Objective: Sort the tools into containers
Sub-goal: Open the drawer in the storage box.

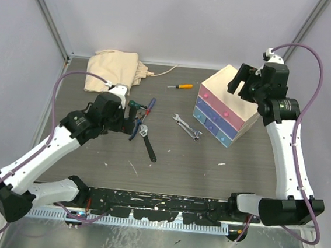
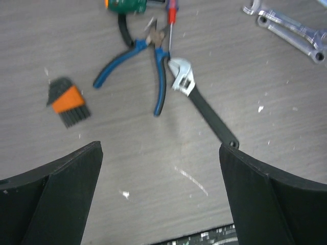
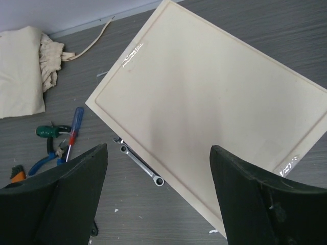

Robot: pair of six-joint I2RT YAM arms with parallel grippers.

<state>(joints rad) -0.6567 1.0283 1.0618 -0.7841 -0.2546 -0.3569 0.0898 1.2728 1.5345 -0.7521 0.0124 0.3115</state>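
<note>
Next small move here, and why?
Probably bring the right gripper down from above the cream chest to a knob on a pink drawer. All drawers look shut, so no tool can go in yet; the jaws are open and hold nothing. The left gripper, open over the blue-handled pliers, can wait.

The top external view looks steeply down from behind, the arm bases at 6 o'clock, taking in the whole table. The left wrist view hangs close over the blue-handled pliers and black-handled adjustable wrench, facing nearly straight down. The right wrist view looks down over the cream-coloured chest; toward 8 o'clock it shares the pliers and two silver spanners with the left view.
</note>
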